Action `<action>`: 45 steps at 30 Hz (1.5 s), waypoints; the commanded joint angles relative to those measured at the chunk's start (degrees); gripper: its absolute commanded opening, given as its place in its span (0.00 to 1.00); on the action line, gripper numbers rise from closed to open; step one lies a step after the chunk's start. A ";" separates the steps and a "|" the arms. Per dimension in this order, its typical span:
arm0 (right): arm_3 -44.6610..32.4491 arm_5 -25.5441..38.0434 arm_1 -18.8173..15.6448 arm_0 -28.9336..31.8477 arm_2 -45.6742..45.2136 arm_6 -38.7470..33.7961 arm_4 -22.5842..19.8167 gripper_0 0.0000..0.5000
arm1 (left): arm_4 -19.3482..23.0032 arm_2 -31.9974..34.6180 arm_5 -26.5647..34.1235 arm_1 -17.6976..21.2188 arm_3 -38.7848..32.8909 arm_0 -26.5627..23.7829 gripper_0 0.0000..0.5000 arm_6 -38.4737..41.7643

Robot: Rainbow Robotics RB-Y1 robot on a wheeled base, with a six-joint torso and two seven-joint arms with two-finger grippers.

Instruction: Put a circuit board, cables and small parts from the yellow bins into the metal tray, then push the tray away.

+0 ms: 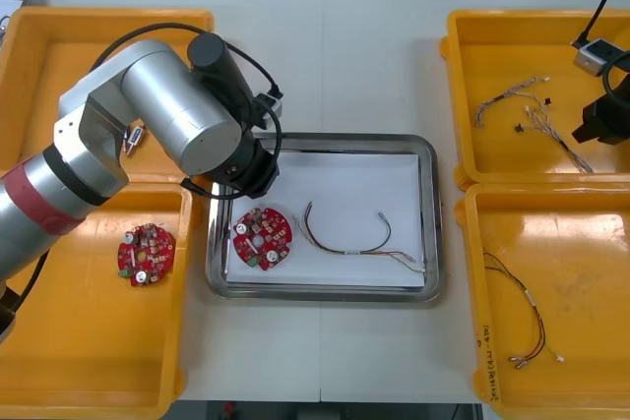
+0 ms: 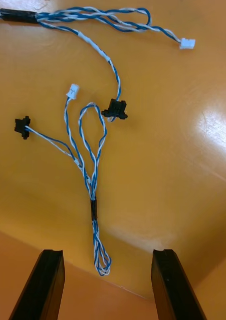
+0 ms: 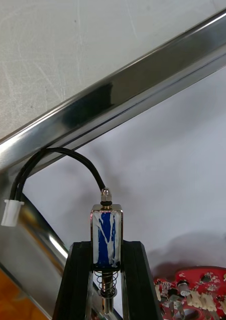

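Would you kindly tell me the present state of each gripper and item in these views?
left gripper: shut on the small metal part, over the metal tray.
right gripper: open, above the blue and white cable.
blue and white cable: loose in a right yellow bin.
metal tray: white inside, holding a circuit board and a thin cable.
second circuit board: lying in a left bin.

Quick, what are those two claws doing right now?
Left gripper: shut on small metal part over tray.
Right gripper: open, above the blue and white cable.
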 commanded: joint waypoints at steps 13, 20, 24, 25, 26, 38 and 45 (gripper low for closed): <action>6.57 -7.62 -0.06 -2.20 1.33 3.81 -0.62 1.00 | -1.87 -2.64 -3.10 -1.39 0.58 0.66 1.00 6.93; 9.56 -10.43 1.26 -2.20 1.86 3.72 0.17 1.00 | -1.61 -1.94 -3.10 -1.39 -0.03 0.66 1.00 7.72; 10.61 -11.14 2.05 -2.20 1.86 3.55 0.17 1.00 | -0.99 -0.89 -3.01 -1.39 -0.30 0.66 1.00 8.25; 10.79 -11.14 2.23 -2.29 1.86 3.55 0.17 1.00 | -0.82 -0.45 -2.93 -1.30 -0.56 0.57 1.00 8.42; 10.97 -11.14 2.40 -2.20 1.86 3.55 0.17 1.00 | -0.82 0.26 -2.57 -1.39 -0.91 0.57 1.00 8.60; 11.49 -13.33 2.67 -0.97 5.20 3.37 0.26 0.97 | 2.35 8.61 4.81 -1.30 -5.66 0.57 1.00 9.04; 11.49 -13.77 2.67 -0.53 6.34 3.02 0.00 0.09 | 4.02 14.58 10.52 -1.12 -9.17 0.57 1.00 8.95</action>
